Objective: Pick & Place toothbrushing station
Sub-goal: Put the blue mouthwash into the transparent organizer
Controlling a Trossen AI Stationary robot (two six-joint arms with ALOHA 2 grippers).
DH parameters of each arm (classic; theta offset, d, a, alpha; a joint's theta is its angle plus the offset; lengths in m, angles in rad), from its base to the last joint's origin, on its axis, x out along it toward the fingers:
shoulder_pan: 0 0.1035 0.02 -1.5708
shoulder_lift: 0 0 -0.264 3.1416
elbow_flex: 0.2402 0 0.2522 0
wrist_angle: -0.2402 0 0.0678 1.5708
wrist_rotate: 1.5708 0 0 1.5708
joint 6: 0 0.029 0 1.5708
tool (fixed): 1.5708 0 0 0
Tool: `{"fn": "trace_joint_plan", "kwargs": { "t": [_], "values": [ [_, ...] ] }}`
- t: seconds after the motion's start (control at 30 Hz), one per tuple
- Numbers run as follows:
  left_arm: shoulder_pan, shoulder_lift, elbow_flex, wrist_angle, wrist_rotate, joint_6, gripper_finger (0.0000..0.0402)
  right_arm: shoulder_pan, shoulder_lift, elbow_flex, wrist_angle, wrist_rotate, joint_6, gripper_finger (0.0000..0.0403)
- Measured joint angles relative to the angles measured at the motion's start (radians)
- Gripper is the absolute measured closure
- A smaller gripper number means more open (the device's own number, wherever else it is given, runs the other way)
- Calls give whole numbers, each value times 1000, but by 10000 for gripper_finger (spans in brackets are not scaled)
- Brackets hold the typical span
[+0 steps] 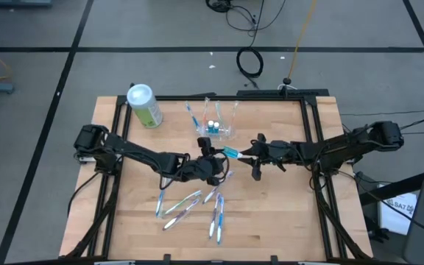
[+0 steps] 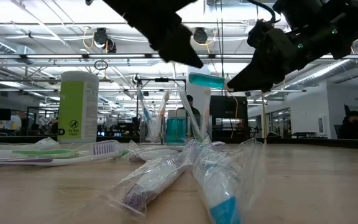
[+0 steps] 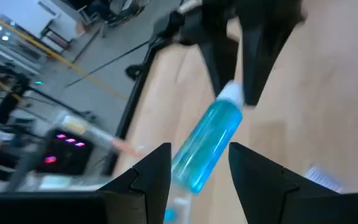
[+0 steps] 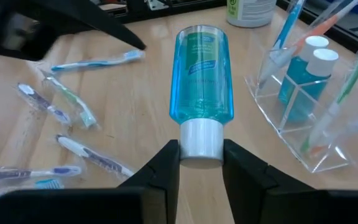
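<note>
**Two grippers meet at one blue bottle above the table**

Two arms reach toward the middle of the wooden table (image 1: 271, 213). The right gripper (image 4: 201, 163) is clamped on the white cap of a small bottle of blue liquid (image 4: 201, 71), holding it level in the air with its base pointing at the left arm. The left gripper (image 3: 199, 163) has its fingers partly open on either side of the bottle's base; the fingers sit close beside the bottle, but whether they touch it cannot be told.

The toothbrushing station (image 1: 216, 122), a clear plastic holder with upright slots, stands on the table just beyond the two grippers, toward the far edge. In it are two small blue bottles with white caps (image 4: 306, 68) and several toothbrushes standing tilted in the slots. To its left, near the far left corner, stands a green-and-white canister with a white lid (image 1: 144, 105).

On the near side of the grippers, a loose scatter of wrapped toothbrushes (image 1: 193, 206) lies flat on the wood, some overlapping.
</note>
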Motion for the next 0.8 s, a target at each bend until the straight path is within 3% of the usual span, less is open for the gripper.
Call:
{"fn": "trace_joint_plan", "kwargs": {
  "t": [0.43,0.8],
  "values": [
    [-6,43,0,19,-10,62,231,-1,0,0,22,-4,12,318],
    [-8,43,0,83,-17,124,143,-2,0,0,32,-27,48,318]
  ]
}}
